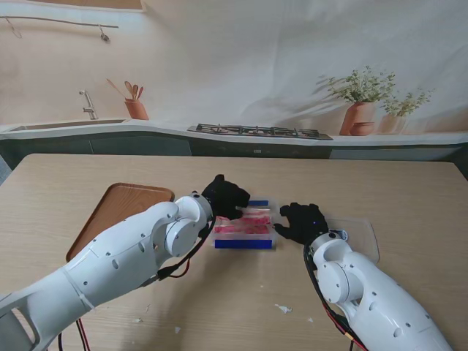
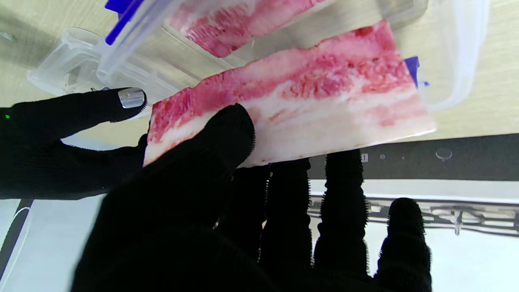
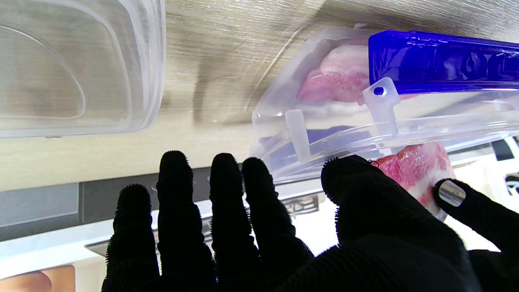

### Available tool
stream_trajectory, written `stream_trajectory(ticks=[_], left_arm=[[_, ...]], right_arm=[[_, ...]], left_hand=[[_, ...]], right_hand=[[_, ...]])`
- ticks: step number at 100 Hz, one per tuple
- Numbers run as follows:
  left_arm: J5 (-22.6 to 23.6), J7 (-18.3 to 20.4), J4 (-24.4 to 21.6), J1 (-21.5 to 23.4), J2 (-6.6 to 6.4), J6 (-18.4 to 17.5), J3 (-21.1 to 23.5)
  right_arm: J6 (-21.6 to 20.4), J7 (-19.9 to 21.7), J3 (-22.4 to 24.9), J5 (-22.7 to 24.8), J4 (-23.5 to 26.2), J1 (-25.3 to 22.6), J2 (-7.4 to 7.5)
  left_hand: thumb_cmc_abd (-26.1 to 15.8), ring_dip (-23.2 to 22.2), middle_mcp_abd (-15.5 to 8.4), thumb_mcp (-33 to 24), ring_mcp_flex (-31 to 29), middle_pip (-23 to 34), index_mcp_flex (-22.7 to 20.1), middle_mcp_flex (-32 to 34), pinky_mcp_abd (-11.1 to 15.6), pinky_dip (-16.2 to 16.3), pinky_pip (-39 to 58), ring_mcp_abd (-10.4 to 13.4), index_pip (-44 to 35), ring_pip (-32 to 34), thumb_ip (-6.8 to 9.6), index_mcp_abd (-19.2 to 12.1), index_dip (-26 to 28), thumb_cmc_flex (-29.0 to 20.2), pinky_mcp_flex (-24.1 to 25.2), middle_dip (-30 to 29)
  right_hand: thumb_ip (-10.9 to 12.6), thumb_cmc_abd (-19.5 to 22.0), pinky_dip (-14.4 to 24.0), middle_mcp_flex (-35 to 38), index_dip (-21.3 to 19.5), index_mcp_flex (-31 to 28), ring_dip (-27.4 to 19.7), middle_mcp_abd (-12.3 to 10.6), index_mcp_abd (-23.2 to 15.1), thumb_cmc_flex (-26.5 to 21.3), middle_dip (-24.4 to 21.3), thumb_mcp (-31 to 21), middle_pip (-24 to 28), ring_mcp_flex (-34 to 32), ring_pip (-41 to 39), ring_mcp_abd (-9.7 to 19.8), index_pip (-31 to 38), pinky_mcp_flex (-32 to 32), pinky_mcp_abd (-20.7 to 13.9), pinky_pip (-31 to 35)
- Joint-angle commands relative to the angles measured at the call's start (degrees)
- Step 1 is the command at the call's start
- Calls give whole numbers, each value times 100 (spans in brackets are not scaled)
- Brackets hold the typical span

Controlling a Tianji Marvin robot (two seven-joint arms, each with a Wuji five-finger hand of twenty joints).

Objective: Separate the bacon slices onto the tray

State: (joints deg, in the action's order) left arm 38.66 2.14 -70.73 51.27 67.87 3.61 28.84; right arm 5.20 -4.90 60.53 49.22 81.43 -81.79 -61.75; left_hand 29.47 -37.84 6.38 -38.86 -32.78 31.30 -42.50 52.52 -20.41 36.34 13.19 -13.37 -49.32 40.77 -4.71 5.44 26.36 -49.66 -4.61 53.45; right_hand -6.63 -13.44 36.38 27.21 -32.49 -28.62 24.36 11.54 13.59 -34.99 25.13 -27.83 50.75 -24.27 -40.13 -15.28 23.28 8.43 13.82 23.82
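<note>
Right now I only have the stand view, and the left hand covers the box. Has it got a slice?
Observer: Yes. The left wrist view shows the left hand pinching one bacon slice, raised clear of the container.
Operator: Anything left inside?
Observer: At least another slice lies in the container.
Operator: Is the right hand gripping the box?
Observer: No. The right wrist view shows the right hand open, fingers spread, beside the container's rim. I cannot tell whether it touches.
</note>
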Motion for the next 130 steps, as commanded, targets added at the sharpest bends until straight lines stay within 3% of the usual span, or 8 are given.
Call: stream_trajectory(ticks=[1, 10, 13, 40, 57, 62, 96, 130], left_arm=[[116, -45, -94, 72, -64, -82, 83], [266, -108, -196, 172, -123, -177, 228], [280, -89, -255, 212, -143, -176, 289], [218, 244, -1027, 641, -285, 244, 1076], [2, 887, -1546, 818, -431, 602, 1652], [79, 1015, -1609, 845, -486, 522, 1830], [1012, 1840, -1452, 960, -834, -645, 3033], [2320, 1808, -489, 958, -1067, -1465, 3628]], right_arm=[[-10, 94, -27, 1, -21, -52, -49], [-19, 83, -22, 7, -22, -55, -50], [-19, 80, -22, 5, -23, -55, -50], [-10, 71, -18, 5, -21, -68, -52], [0, 70, -12, -3, -11, -80, -53], [-2, 67, -14, -3, -15, -78, -54], [25, 86, -55, -19, -29, -54, -55], [68, 108, -101, -11, -34, -35, -53]], left_hand=[[77, 90, -187, -322, -127, 96, -145, 76, -158, 85, 578, 4, -537, 182, -200, -229, -8, -10, 257, -24], [94, 100, -184, -376, -116, 126, -142, 82, -51, -354, 2180, 5, -573, 174, -180, -206, 30, 20, 882, -40], [86, 99, -190, -405, -100, 115, -127, 68, -50, -891, 2604, 6, -576, 168, -185, -195, 78, 32, 970, -18], [71, 95, -178, -645, 194, 110, -35, -23, -91, -1736, 2194, -48, -613, 40, -106, -142, 590, 157, 1006, 64], [103, 104, -104, -721, 376, 34, -71, -23, -76, -1693, 1565, -90, -553, -84, -103, -49, 700, 124, 1073, 86], [76, 79, -137, -627, 370, -88, -75, 6, -69, -1290, 1245, -78, -488, -106, -64, -88, 797, 93, 1010, 182], [-147, 160, -336, -281, 543, -330, 127, -154, -29, -1145, 1235, 135, -418, -345, -103, -305, 1037, -34, 996, 312], [-434, 247, -578, 302, 628, -640, 268, -272, 54, -1125, 1401, 325, -316, -531, -151, -583, 1079, -277, 963, 288]], right_hand=[[237, 170, 65, -109, 112, 126, 41, -70, -597, -122, -28, -109, 67, -52, -116, -97, -95, -17, 119, -6], [236, 171, 65, -112, 112, 124, 41, -70, -602, -116, -29, -105, 66, -52, -116, -91, -94, -18, 118, -6], [237, 173, 65, -112, 112, 125, 41, -68, -594, -117, -29, -106, 66, -53, -116, -99, -94, -22, 115, -7], [237, 181, 66, -113, 113, 125, 41, -65, -598, -119, -30, -96, 64, -50, -116, -92, -96, -23, 115, -6], [238, 189, 70, -116, 115, 125, 41, -69, -597, -123, -31, -91, 62, -47, -117, -91, -97, -23, 109, -2], [237, 196, 70, -117, 115, 131, 41, -69, -601, -119, -31, -86, 61, -41, -115, -96, -99, -26, 108, -3], [238, 214, 74, -117, 116, 139, 41, -64, -595, -121, -32, -63, 57, -41, -116, -90, -103, -30, 108, -1], [242, 235, 79, -117, 117, 132, 39, -56, -585, -135, -33, -33, 54, -31, -113, -102, -105, -43, 103, -3]])
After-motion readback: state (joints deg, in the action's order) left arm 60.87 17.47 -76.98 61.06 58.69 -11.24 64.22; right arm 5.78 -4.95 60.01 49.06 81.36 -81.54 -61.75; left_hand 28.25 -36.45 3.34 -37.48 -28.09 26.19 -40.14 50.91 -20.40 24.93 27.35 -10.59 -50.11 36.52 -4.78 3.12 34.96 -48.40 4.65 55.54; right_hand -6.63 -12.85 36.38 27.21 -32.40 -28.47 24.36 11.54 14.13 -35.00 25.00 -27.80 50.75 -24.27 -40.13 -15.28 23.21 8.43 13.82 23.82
